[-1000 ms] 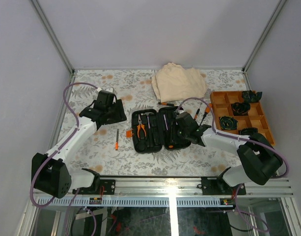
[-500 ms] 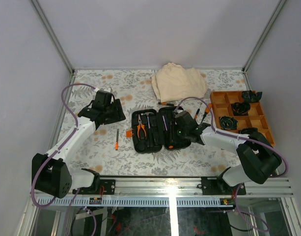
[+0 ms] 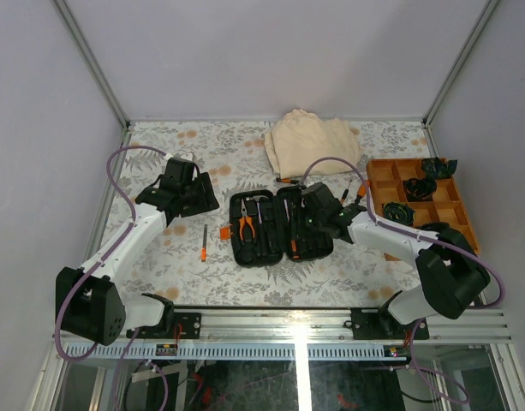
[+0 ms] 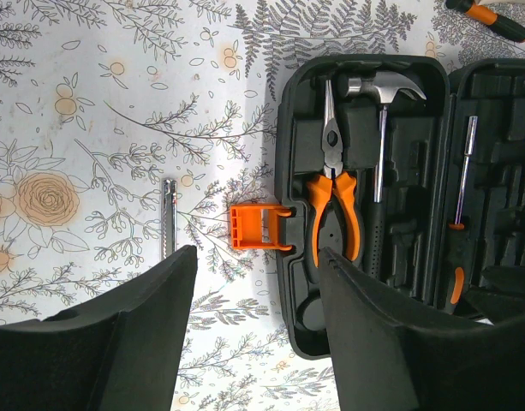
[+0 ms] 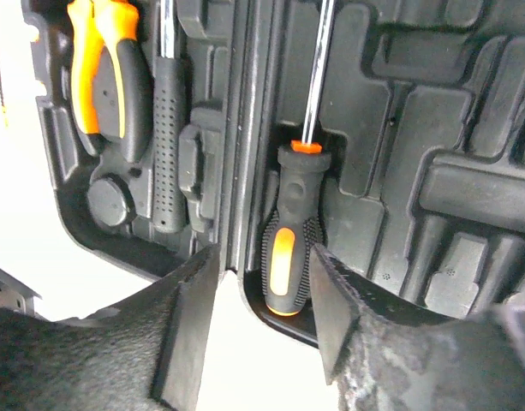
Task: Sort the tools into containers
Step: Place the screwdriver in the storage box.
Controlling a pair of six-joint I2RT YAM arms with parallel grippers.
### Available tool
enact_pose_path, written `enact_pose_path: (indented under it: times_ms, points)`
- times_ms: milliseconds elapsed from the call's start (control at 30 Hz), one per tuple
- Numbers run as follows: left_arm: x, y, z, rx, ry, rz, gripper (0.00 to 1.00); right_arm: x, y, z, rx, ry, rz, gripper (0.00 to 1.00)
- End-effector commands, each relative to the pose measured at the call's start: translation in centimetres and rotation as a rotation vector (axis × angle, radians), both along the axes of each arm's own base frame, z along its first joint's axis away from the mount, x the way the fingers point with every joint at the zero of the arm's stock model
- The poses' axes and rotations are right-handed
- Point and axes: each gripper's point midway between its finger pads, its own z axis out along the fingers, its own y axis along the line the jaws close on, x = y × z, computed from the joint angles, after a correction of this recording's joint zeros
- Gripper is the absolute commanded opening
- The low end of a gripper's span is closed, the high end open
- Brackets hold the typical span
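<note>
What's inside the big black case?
In the case, the left half holds orange-handled pliers and a hammer; the right half holds a screwdriver. The right gripper covers part of that half, so anything there cannot be seen.

Plain grey walls [image 3: 271, 51], aluminium corner posts [image 3: 92, 60], floral-patterned tabletop [image 3: 159, 145], even light

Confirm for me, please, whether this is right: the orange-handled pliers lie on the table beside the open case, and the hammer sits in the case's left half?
The pliers are not on the table: they lie inside the case, in its left half, right beside the hammer. The left wrist view shows it. The rest stands.
</note>
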Motion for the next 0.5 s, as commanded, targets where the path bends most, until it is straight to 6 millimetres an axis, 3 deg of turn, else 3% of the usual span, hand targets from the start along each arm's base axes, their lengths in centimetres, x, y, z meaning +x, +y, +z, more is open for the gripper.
enact_pose_path:
  times_ms: [0,233,467]
  points:
    - [0.6,0.0,0.7,-0.026,-0.041,0.005,0.57,2.4,0.0,2.0,-0.041,-0.085,-0.006,0.48]
    - [0.6,0.0,0.5,-0.029,-0.036,0.005,0.57,4.6,-0.3,2.3,-0.113,-0.141,-0.03,0.32]
    - [0.6,0.2,0.5,-0.031,-0.038,0.011,0.57,5.0,0.2,1.3,-0.14,-0.111,-0.006,0.28]
